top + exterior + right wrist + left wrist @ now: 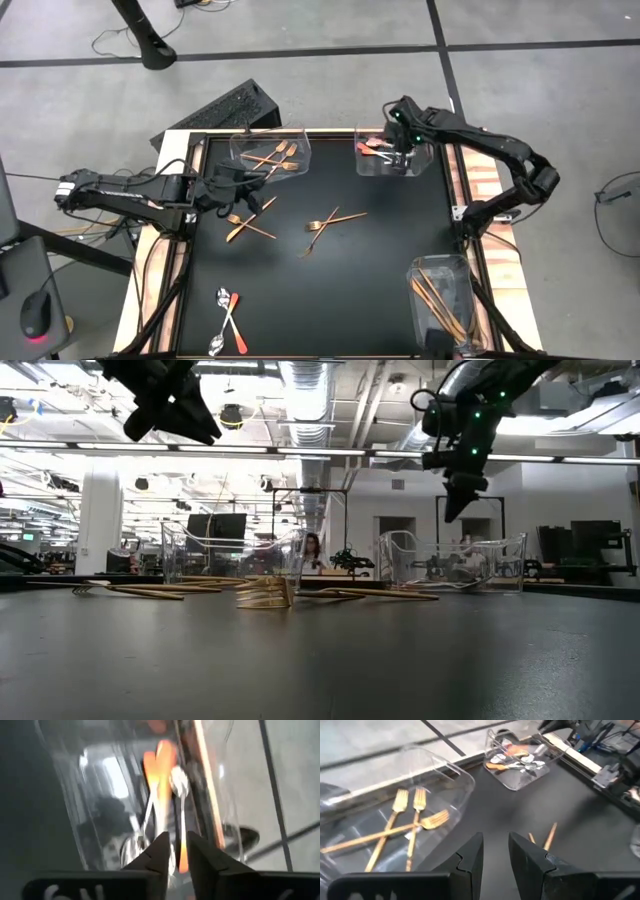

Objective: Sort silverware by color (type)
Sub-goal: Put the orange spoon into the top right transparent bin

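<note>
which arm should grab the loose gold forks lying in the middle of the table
Left. The left claw hangs high above the mat, nearer the loose gold forks, fingers narrowly apart and empty. The right claw is over the spoon bin at the far right corner, farther from them.

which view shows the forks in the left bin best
The left wrist view: three gold forks lie crossed in the clear bin, tines plain. The high view shows them small. The low view gives only an edge-on glimpse through the bin wall. The right wrist view misses them.
</note>
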